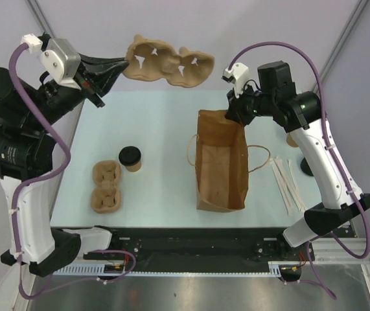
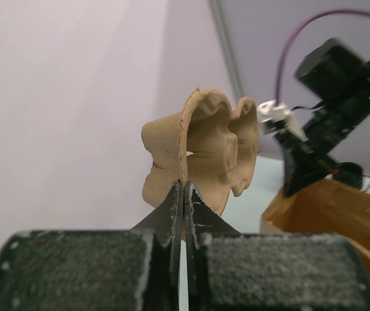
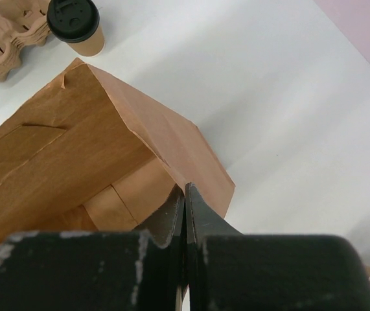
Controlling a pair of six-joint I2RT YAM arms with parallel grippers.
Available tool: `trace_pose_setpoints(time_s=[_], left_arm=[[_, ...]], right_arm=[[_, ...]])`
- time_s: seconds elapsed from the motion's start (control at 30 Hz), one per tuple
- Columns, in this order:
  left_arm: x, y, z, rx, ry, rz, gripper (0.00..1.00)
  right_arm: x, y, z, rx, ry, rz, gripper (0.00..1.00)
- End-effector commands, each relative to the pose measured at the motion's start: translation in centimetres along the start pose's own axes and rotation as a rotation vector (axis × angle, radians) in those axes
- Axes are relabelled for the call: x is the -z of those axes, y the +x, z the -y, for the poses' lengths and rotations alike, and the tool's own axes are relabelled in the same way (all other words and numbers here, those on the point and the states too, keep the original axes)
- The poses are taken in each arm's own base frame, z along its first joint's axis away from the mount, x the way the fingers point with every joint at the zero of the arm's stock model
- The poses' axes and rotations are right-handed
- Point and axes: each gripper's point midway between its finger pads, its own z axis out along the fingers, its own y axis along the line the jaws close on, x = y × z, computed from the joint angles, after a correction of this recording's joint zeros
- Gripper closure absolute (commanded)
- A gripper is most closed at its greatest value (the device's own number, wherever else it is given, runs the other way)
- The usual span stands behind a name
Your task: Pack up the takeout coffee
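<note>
The takeout coffee (image 1: pixel 130 158), a small tan cup with a black lid, stands upright on the table to the left of the bag; it also shows at the top left of the right wrist view (image 3: pixel 76 26). My left gripper (image 1: pixel 123 65) is raised at the far left and shut on the edge of a tan pulp cup carrier (image 1: pixel 168 63), which hangs in the air (image 2: pixel 204 149). An open brown paper bag (image 1: pixel 220 162) stands mid-table. My right gripper (image 1: pixel 232 111) is shut on the bag's far rim (image 3: pixel 172 168).
A stack of pulp cup carriers (image 1: pixel 105 186) lies near the front left, just below the coffee. Pale wooden stirrers (image 1: pixel 288 184) lie right of the bag beside the right arm. The bag's twisted handles stick out on both sides.
</note>
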Motion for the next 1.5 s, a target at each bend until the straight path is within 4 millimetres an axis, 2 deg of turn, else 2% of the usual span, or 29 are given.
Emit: trace_pose_setpoints(time_s=[0.0, 0.03, 0.17, 0.33, 0.5, 0.57, 0.7, 0.8, 0.9, 0.97, 1.07, 1.23, 1.37, 1.47], left_arm=[[-0.6, -1.1, 3.3, 0.064, 0.125, 0.030, 1.00], [-0.7, -1.0, 4.7, 0.073, 0.171, 0.029, 1.00], [-0.6, 1.6, 8.0, 0.070, 0.296, -0.056, 1.00], [-0.1, 2.9, 8.8, 0.031, 0.333, -0.093, 1.00], [-0.9, 4.7, 9.8, -0.015, 0.372, -0.145, 1.00], [-1.3, 5.9, 11.2, -0.126, 0.423, -0.180, 1.00], [-2.1, 6.6, 11.6, -0.272, 0.412, -0.226, 1.00], [-2.3, 7.3, 13.2, -0.346, 0.458, -0.264, 1.00], [-1.7, 7.8, 16.1, -0.435, 0.539, -0.281, 1.00], [-1.7, 8.7, 16.4, -0.481, 0.540, -0.318, 1.00], [-1.7, 9.6, 16.9, -0.495, 0.556, -0.355, 1.00], [-1.6, 12.7, 18.1, -0.486, 0.612, -0.475, 1.00], [-1.7, 13.9, 18.6, -0.467, 0.623, -0.525, 1.00], [-1.8, 15.1, 19.7, -0.433, 0.660, -0.569, 1.00]], right_arm=[[-0.2, -1.1, 0.0, 0.013, 0.026, 0.030, 1.00], [-0.4, -1.0, -0.1, 0.014, 0.027, 0.017, 1.00], [-0.5, -1.1, 0.0, 0.013, 0.041, 0.008, 1.00], [-0.1, -1.4, 0.3, 0.007, 0.067, 0.018, 1.00], [-0.4, -1.4, -0.1, 0.010, 0.060, 0.013, 1.00], [-0.4, -1.5, -0.2, 0.015, 0.066, 0.012, 1.00], [-0.5, -1.6, -0.4, 0.019, 0.071, 0.012, 1.00], [-0.5, -1.6, -0.5, 0.020, 0.078, 0.009, 1.00], [-0.5, -1.5, -0.6, 0.034, 0.097, 0.005, 1.00], [-0.5, -1.5, -0.8, 0.041, 0.103, 0.003, 1.00], [-0.3, -1.7, -1.0, 0.042, 0.110, 0.012, 1.00], [-0.3, -1.7, -1.3, 0.035, 0.112, 0.014, 1.00], [-0.2, -1.6, -1.9, 0.027, 0.103, 0.023, 1.00], [-0.3, -1.6, -2.2, 0.009, 0.093, 0.027, 1.00]])
